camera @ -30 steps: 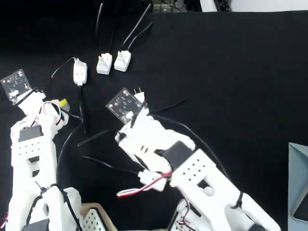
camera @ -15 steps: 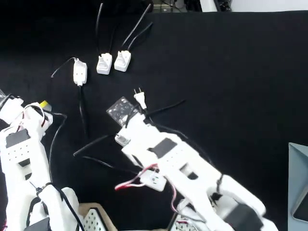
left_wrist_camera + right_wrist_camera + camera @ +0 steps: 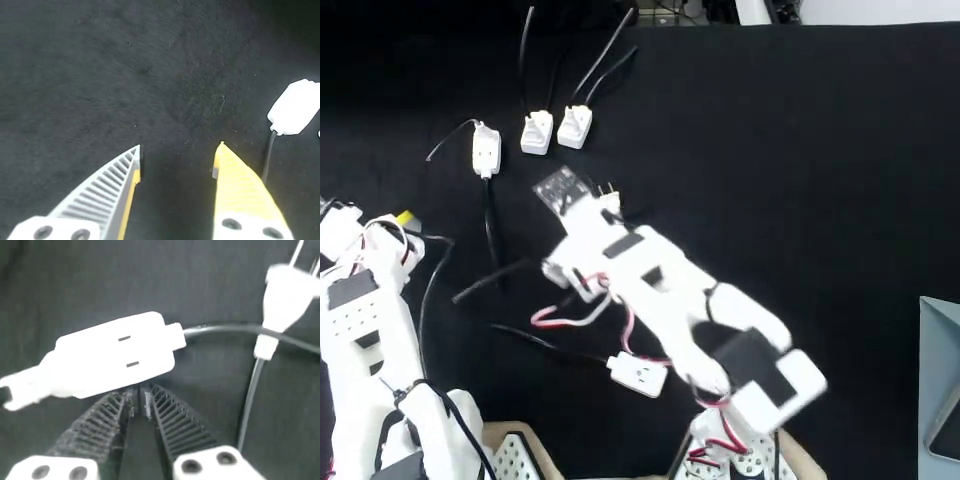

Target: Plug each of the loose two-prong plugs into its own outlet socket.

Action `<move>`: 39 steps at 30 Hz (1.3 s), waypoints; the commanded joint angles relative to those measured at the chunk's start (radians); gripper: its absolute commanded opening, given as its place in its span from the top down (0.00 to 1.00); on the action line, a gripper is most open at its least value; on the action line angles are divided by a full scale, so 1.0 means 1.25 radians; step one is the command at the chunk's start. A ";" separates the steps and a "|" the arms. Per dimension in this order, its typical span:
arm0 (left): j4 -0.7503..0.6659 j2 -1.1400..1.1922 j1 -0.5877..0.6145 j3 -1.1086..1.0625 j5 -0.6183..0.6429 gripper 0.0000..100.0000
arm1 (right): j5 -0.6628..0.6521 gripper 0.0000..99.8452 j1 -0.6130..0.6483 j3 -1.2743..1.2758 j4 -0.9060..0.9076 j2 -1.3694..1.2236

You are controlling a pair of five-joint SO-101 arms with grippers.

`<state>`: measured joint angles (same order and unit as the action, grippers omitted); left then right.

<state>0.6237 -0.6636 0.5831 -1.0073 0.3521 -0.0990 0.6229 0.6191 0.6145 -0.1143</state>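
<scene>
On the right gripper (image 3: 138, 392) the fingers are together and empty, tips right at the near edge of a white outlet socket (image 3: 117, 357), while the two-prong plug (image 3: 285, 290) lies ungrasped on the desk (image 3: 75, 280) beyond them to one side, so pickup appears pending, calling for opening, shifting across and clamping the plug body; the left gripper (image 3: 177, 155) fingers stand apart.

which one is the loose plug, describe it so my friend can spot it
On the black table, look to the far tip of the right arm, near the middle. The small white plug lies right beside it; unlike the three white blocks farther back, it shows two bare metal prongs.
</scene>
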 commanded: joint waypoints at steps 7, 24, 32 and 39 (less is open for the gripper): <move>-0.012 -0.022 0.010 0.018 0.007 0.76 | 0.009 0.99 -0.007 -0.346 -0.151 -0.228; -0.010 -0.022 0.013 0.018 0.007 0.76 | 0.007 0.98 -0.092 -0.451 0.247 -0.056; -0.012 -0.022 0.013 0.017 0.007 0.76 | -0.010 0.99 -0.302 -0.427 0.507 0.110; -0.012 -0.022 0.012 0.017 0.007 0.76 | -0.155 0.99 -0.379 -0.211 0.484 0.123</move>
<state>0.6237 -0.6636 0.5907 -1.0073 0.3521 -0.2371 0.1734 0.2693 1.2467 -0.0100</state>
